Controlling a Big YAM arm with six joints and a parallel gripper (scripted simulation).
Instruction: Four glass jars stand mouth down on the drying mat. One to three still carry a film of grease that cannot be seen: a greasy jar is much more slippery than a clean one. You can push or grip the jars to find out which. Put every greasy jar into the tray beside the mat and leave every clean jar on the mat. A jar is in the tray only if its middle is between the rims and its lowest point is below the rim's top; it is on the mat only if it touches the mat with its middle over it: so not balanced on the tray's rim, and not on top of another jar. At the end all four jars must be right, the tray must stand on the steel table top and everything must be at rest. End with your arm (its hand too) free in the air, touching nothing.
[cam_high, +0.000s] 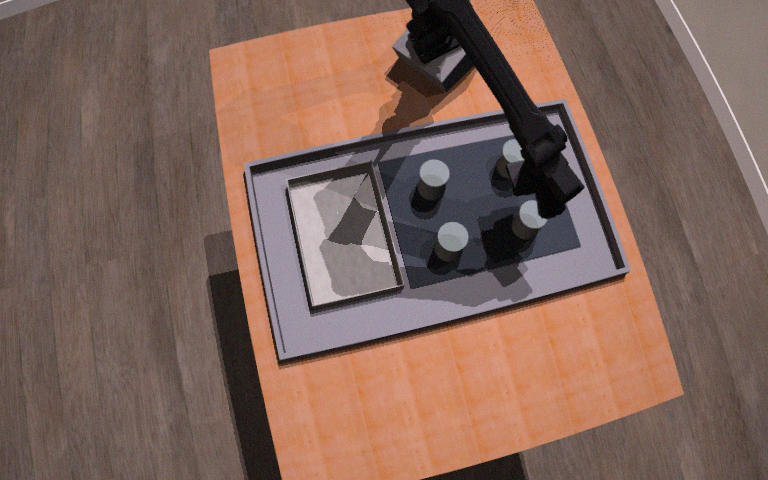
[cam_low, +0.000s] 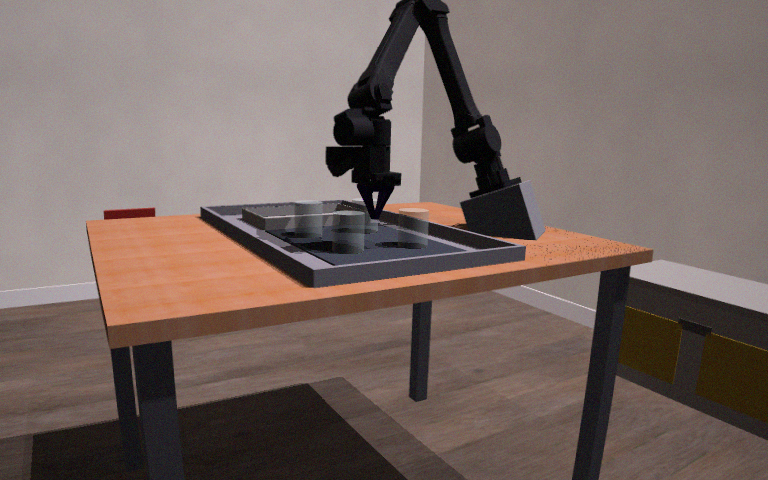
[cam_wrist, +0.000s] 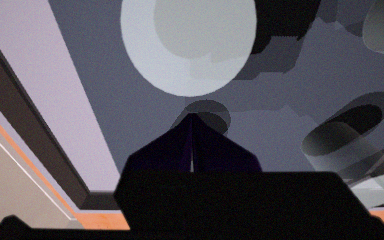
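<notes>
Four pale glass jars stand mouth down on the dark mat (cam_high: 475, 164) (cam_low: 385, 255): a back left jar (cam_high: 433, 175) (cam_wrist: 327, 141), a front left jar (cam_high: 451, 240) (cam_low: 308, 217), a front right jar (cam_high: 528, 219) (cam_low: 348, 232) (cam_wrist: 150, 55) and a back right jar (cam_high: 512, 151) (cam_low: 413, 228). My gripper (cam_low: 374, 217) (cam_wrist: 192, 120) is shut and empty, pointing down low between the two right jars. Its tips are hidden under the hand in the top view. Contact with a jar cannot be told. The tray (cam_high: 317, 226) (cam_low: 266, 220) beside the mat holds no jar.
The grey steel table top (cam_high: 351, 316) with a raised rim carries the mat and tray, on a wooden table (cam_high: 453, 384). The tray stands close to the mat's left edge. The arm's base (cam_high: 436, 59) (cam_low: 501, 212) is behind the steel rim.
</notes>
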